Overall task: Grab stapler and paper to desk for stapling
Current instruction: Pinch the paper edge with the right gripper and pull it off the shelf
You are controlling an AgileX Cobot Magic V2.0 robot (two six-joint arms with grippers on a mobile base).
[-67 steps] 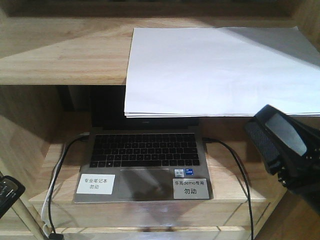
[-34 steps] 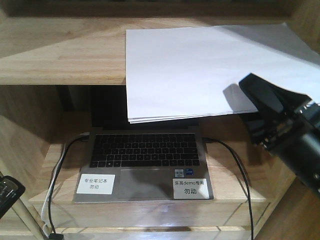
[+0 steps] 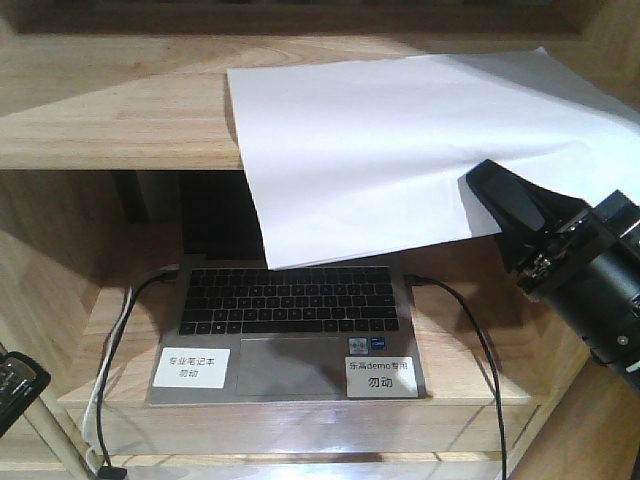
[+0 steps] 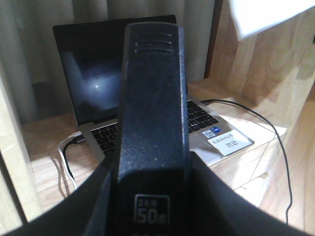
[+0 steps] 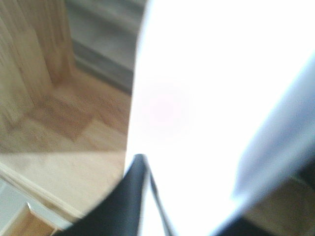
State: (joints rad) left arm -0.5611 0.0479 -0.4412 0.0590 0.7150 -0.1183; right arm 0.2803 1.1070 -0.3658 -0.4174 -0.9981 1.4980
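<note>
Fingers of the right gripper point(image 3: 488, 198) are clenched on the paper point(image 3: 380, 150), now dragged askew off the shelf point(image 3: 120, 110) (stapler point(image 4: 152, 98) held in left gripper point(image 3: 15, 385)); withdrawal is judged underway.

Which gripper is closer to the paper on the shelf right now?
Right. The right gripper is at the paper's front edge, pinching it; the left gripper, holding the stapler, sits low, far left of it.

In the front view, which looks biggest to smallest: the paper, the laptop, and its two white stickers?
Largest: the paper.
Next: the laptop, partly hidden by it.
Last: the left sticker and the right sticker, too alike to rank.
</note>
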